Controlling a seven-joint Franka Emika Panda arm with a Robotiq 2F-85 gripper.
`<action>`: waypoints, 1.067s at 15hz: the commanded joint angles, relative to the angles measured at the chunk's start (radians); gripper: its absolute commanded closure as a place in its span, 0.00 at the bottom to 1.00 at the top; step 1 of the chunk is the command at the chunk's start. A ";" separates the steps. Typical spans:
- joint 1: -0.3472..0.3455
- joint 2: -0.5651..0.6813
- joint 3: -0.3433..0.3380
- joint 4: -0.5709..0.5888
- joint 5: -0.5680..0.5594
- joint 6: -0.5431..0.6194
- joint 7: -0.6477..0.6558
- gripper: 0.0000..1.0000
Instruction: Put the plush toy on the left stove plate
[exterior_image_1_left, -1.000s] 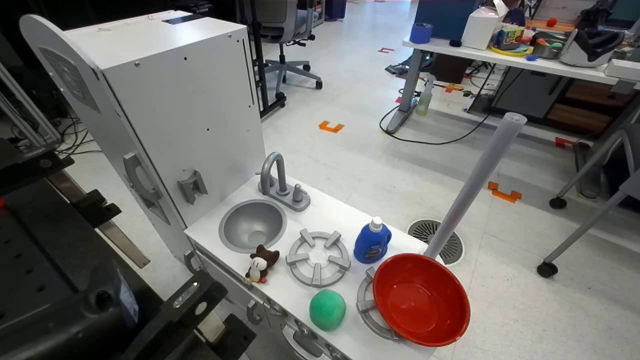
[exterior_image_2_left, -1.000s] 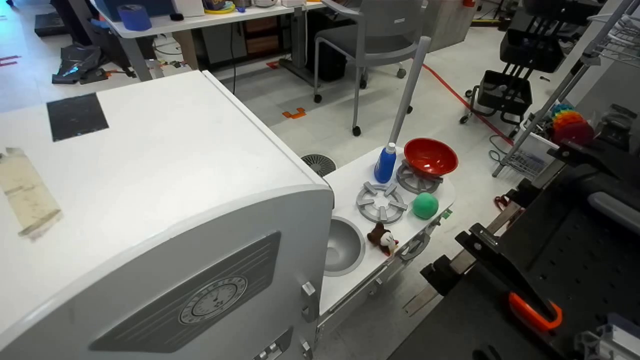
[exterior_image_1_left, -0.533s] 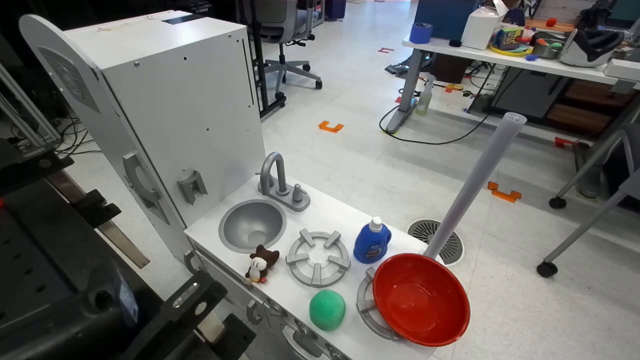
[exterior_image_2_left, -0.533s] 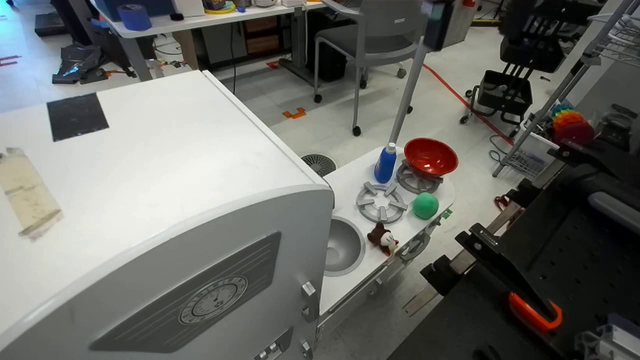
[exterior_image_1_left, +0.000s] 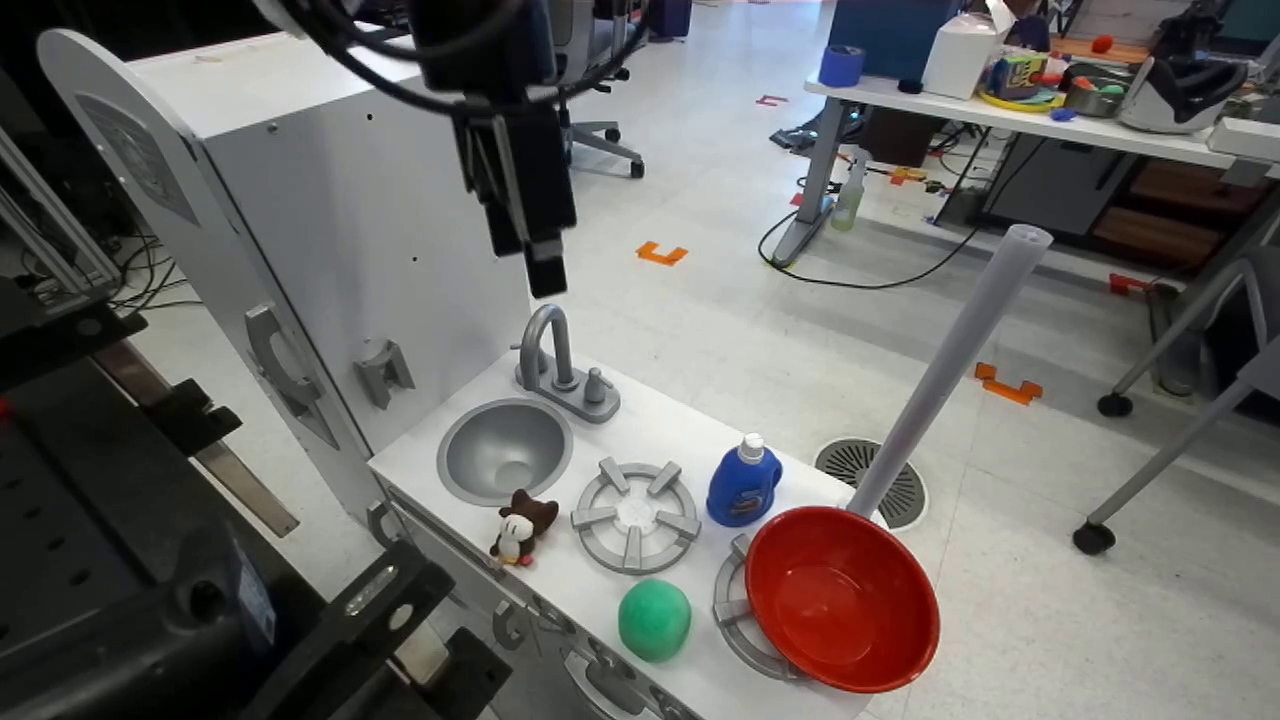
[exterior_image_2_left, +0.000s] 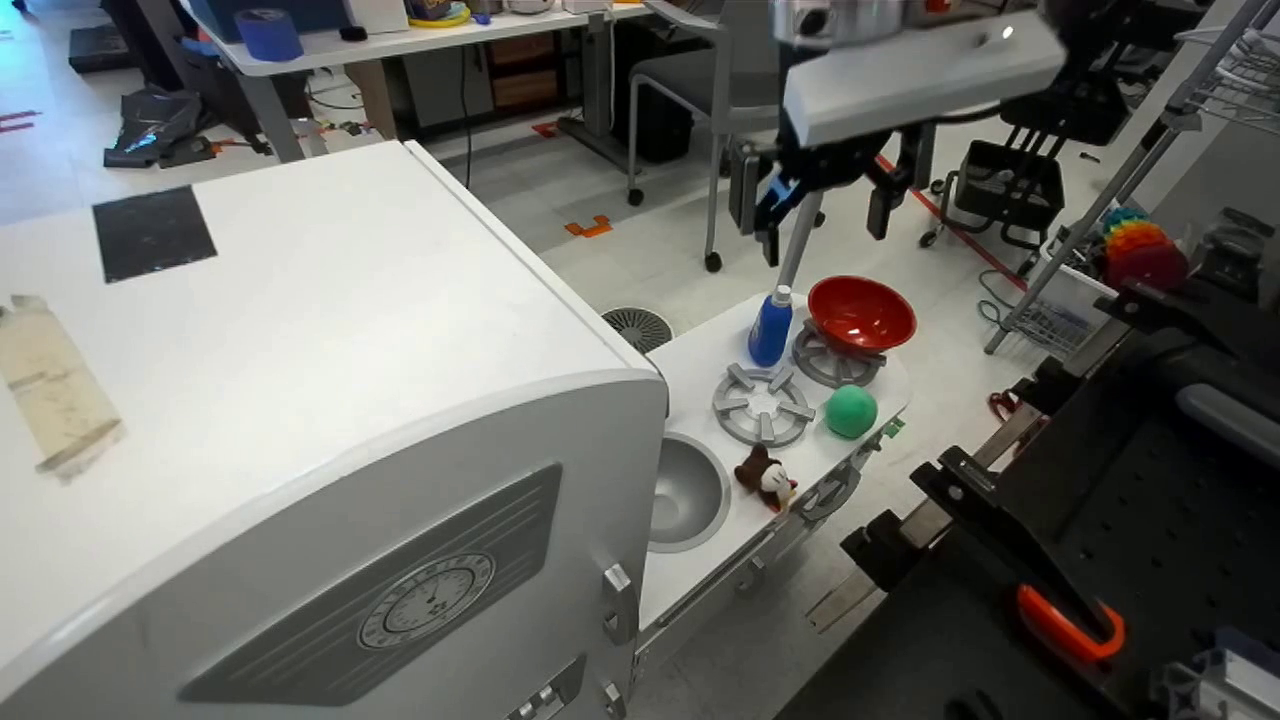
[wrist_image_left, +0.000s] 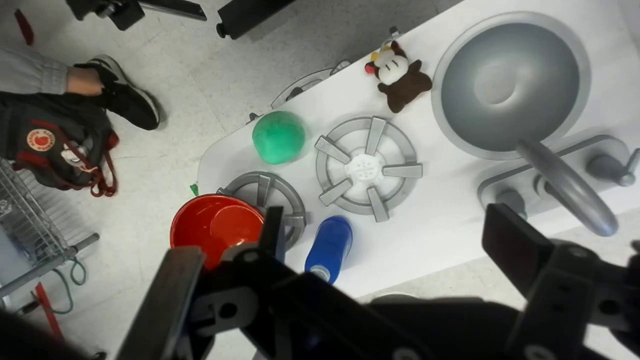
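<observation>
Plush toy (exterior_image_2_left: 761, 473) on countertop (wrist_image_left: 440, 220), well below the wide-spread claw (exterior_image_2_left: 824, 236)

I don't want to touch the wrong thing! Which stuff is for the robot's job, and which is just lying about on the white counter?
For the job:
small brown-and-white plush toy
round grey spoked stove plate nearest the round grey sink
black two-fingered gripper

Just lying about:
round green ball
glossy red bowl
white-capped blue bottle

bright light, glint in sink basin (wrist_image_left: 510, 85), tool (wrist_image_left: 387, 225) dark, slightly blurred in wrist view
</observation>
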 joint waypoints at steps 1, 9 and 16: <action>0.050 0.258 -0.069 0.235 0.041 0.016 0.006 0.00; 0.030 0.594 0.006 0.490 0.211 0.015 -0.172 0.00; 0.065 0.721 0.006 0.591 0.273 -0.007 -0.254 0.00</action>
